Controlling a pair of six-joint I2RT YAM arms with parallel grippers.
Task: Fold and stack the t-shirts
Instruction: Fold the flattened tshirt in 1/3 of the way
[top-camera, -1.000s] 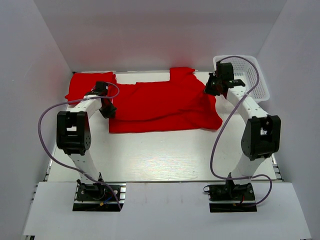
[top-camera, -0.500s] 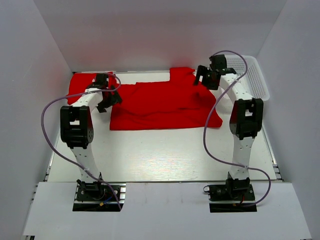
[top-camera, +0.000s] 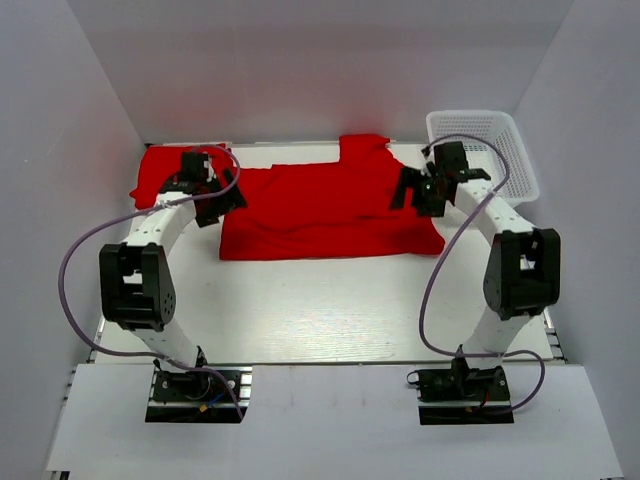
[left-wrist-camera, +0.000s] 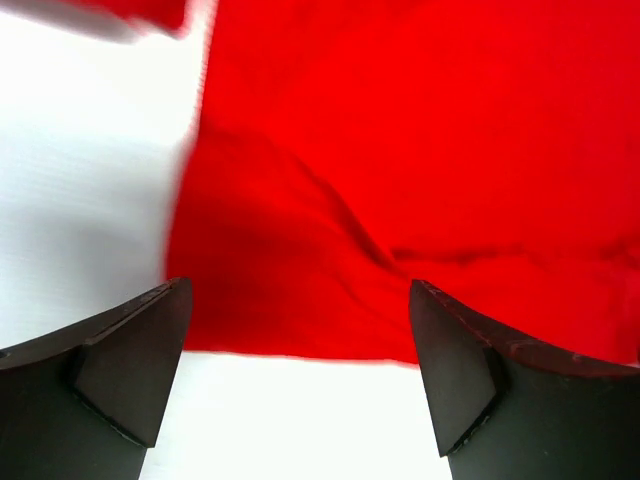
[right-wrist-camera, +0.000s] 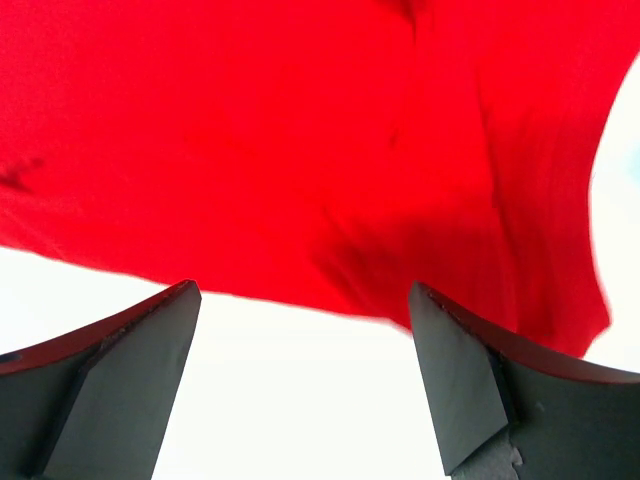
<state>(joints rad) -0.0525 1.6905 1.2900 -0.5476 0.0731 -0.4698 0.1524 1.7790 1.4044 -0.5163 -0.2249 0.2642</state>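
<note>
Top external view: the shirt (top-camera: 330, 205) lies spread on the far half of the table (top-camera: 320, 300), long axis running 9 to 3 o'clock. Left gripper (top-camera: 218, 198) hangs over its 9 o'clock end and right gripper (top-camera: 412, 192) over its 3 o'clock end, both spread wide and empty. Bare table toward 6 o'clock leaves room to fold.

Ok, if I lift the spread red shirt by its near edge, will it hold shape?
Probably not: the red shirt lies flat and softly creased, so a lifted edge would likely sag. Pushed, it may bunch up on the table rather than slide whole.
</note>
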